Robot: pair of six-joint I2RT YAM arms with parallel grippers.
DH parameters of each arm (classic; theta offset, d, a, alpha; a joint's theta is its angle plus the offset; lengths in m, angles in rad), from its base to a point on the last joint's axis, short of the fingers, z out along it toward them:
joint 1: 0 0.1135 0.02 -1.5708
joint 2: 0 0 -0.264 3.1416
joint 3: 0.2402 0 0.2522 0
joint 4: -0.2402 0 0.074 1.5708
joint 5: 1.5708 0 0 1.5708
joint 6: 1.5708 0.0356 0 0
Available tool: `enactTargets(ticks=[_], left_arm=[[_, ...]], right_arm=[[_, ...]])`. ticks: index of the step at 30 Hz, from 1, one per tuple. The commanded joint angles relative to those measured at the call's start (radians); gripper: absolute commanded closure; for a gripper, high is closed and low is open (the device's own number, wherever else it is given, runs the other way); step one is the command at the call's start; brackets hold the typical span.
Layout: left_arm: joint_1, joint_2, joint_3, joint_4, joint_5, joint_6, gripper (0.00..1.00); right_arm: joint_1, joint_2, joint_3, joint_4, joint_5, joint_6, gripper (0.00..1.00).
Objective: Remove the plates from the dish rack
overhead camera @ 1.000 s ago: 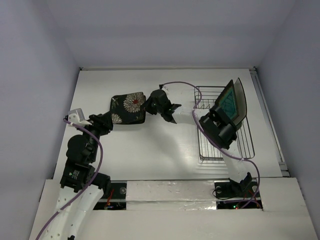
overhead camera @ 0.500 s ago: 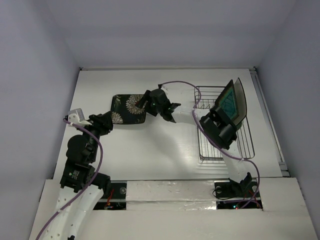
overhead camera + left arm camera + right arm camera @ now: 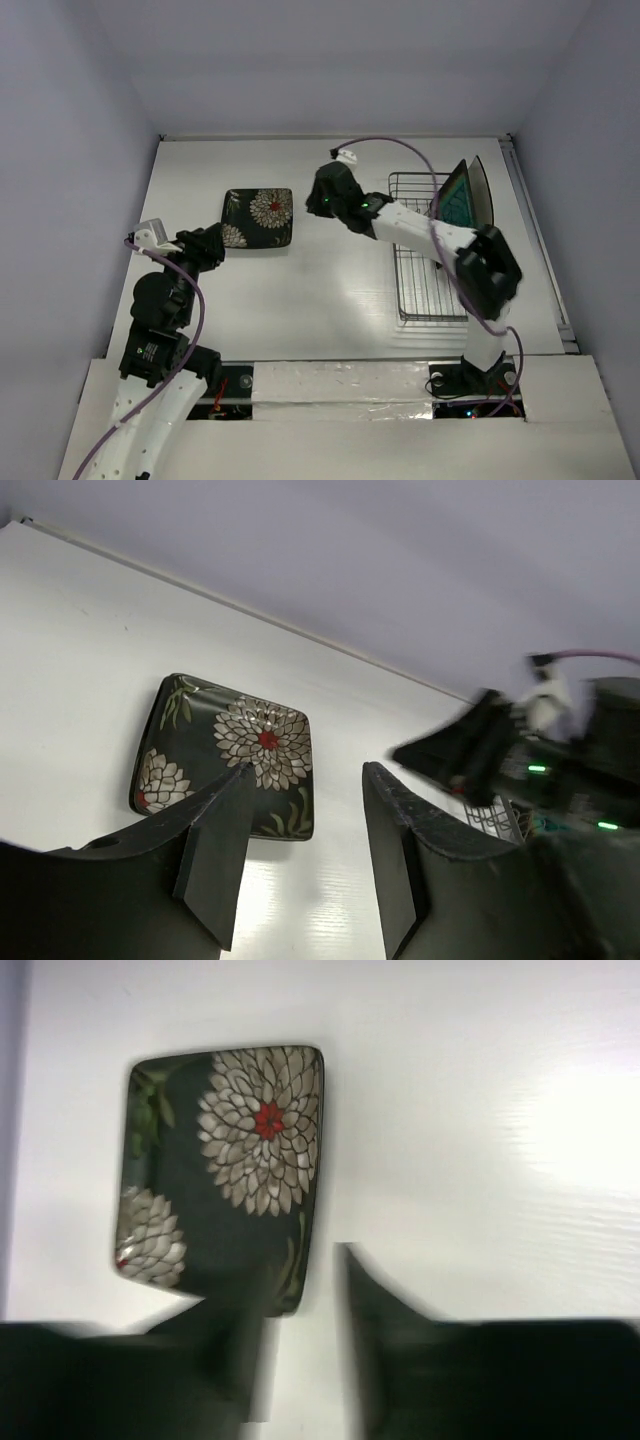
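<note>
On table [image 3: 330, 290], had one flowered plate [image 3: 258, 217] down flat; had yet to lift at least teal plate [image 3: 458, 205] from rack [image 3: 425, 290]; held left end effector [image 3: 305, 780], right end effector [image 3: 305, 1270] spread, empty.

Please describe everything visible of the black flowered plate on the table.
The black plate is squarish with rounded corners and a low raised rim, glossy like glazed ceramic. It shows two white flowers with red centres and green leaves. It lies flat, face up, on the white table, left of the dish rack and apart from it. Nothing lies on it.
</note>
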Motion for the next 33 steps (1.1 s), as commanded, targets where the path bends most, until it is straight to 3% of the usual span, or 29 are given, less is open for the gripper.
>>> enactTargets(ticks=[1, 2, 4, 7, 13, 17, 20, 26, 33], left_arm=[[0.004, -0.011, 0.003, 0.036, 0.003, 0.003, 0.58], [0.004, -0.013, 0.002, 0.038, 0.003, 0.003, 0.60], [0.004, -0.017, 0.000, 0.040, 0.003, 0.003, 0.72], [0.004, -0.022, 0.000, 0.037, 0.003, -0.002, 1.00], [-0.014, -0.036, 0.008, 0.012, 0.003, -0.003, 1.00], [-0.024, -0.037, 0.008, 0.013, 0.003, -0.003, 0.92], [-0.034, -0.042, 0.006, 0.015, 0.003, -0.002, 0.87], [-0.034, -0.056, 0.006, 0.015, 0.003, 0.000, 0.78], [-0.044, -0.069, 0.008, 0.015, 0.003, 0.001, 0.75]], right_arm=[[-0.040, -0.276, -0.100, -0.074, 0.131, -0.157, 0.76], [-0.056, -0.323, -0.124, -0.106, 0.181, -0.204, 1.00], [-0.117, -0.458, -0.189, -0.174, 0.213, -0.251, 1.00], [-0.219, -0.572, -0.252, -0.330, 0.236, -0.328, 1.00], [-0.346, -0.765, -0.269, -0.528, 0.355, -0.384, 1.00], [-0.502, -0.804, -0.234, -0.595, 0.256, -0.455, 0.54], [-0.559, -0.775, -0.180, -0.611, 0.162, -0.502, 0.39], [-0.622, -0.651, -0.140, -0.629, 0.091, -0.509, 0.35], [-0.672, -0.554, -0.122, -0.611, 0.006, -0.524, 0.43]])
